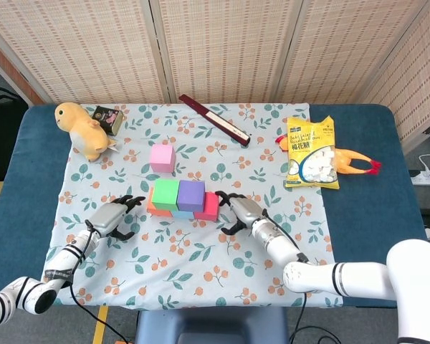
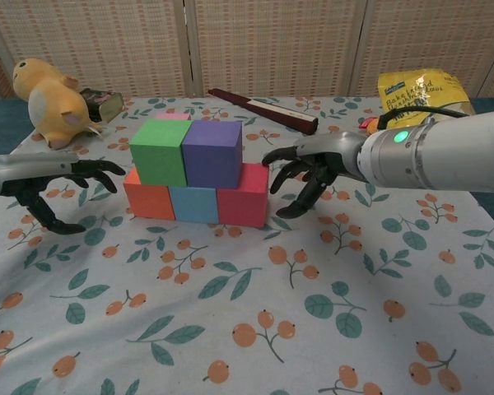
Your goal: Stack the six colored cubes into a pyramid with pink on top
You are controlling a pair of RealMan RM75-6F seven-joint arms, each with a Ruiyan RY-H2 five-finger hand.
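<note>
With both our left hand (image 1: 113, 217) and right hand (image 1: 238, 210) empty, fingers spread beside the five-block stack (image 1: 183, 200), we judge the pink cube (image 1: 162, 158) behind it light, stiff and easily grasped by opposite flat sides.

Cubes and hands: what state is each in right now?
Pink cube: alone on the cloth behind the stack, not placed.
Green cube: on the top row.
Purple cube: beside green, on the top row.
Left hand: open, holds nothing.
Right hand: open, beside the red cube.
</note>
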